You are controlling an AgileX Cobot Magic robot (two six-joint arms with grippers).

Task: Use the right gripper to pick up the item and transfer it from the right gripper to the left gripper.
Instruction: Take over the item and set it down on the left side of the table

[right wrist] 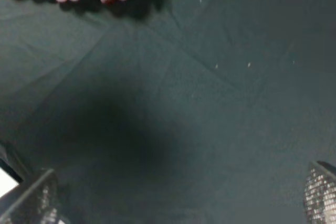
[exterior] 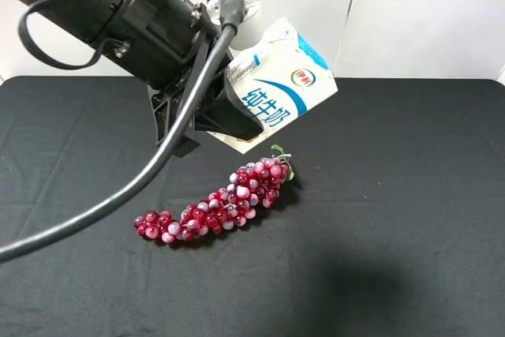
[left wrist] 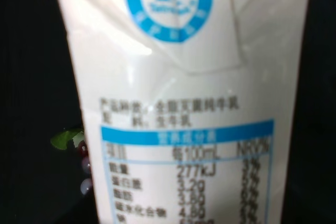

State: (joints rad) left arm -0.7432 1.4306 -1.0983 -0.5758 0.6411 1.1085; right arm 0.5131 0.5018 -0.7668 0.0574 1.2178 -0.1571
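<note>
While the black two-fingered left end effector (exterior: 233, 114) was clenched on the small white, blue-and-green printed drink carton (exterior: 280, 76), holding it tilted in the air above the red grape bunch (exterior: 221, 203) on the black tabletop (exterior: 394, 195), the right end effector (right wrist: 176, 198) stood released and empty. The transfer looked complete; a firm, steady grip would serve best.

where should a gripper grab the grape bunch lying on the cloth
Grip the grape bunch across its middle, coming straight down from above with jaws across its narrow width. It lies flat and long on the cloth, running diagonally; the stem end looks too thin to hold well.
</note>
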